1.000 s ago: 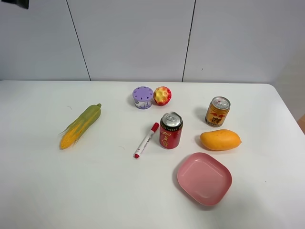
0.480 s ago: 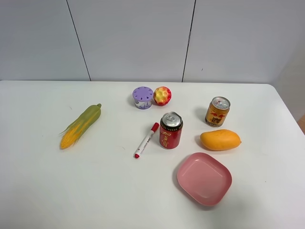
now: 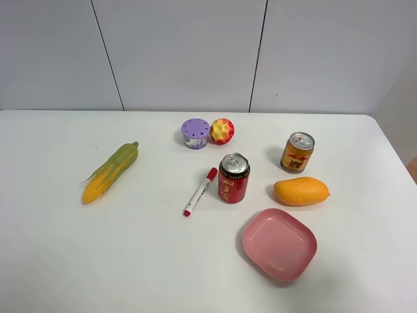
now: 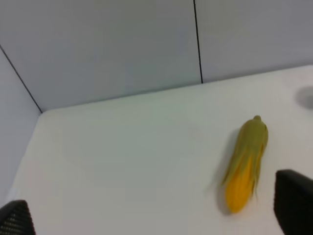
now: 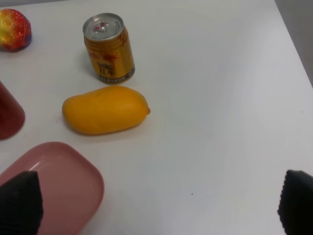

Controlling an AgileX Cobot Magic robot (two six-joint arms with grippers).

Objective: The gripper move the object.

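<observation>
One mango [image 3: 301, 191] lay on the worktop [image 3: 130, 261] beside two cans, gold [image 3: 297, 152] and red [image 3: 233, 178]; one pink plate [image 3: 279, 244]. Both grippers' fingers [image 5: 297, 205] [image 4: 293, 201] were spread wide, empty.

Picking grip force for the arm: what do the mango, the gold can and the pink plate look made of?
Mango: smooth, matte orange-yellow skin with no blemishes; real fruit or a plastic replica, I cannot tell.
Gold can: metal, probably aluminium, with a shiny silver pull-tab top and printed glossy wall.
Pink plate: likely plastic, one even colour with a soft sheen and rounded rim.
</observation>
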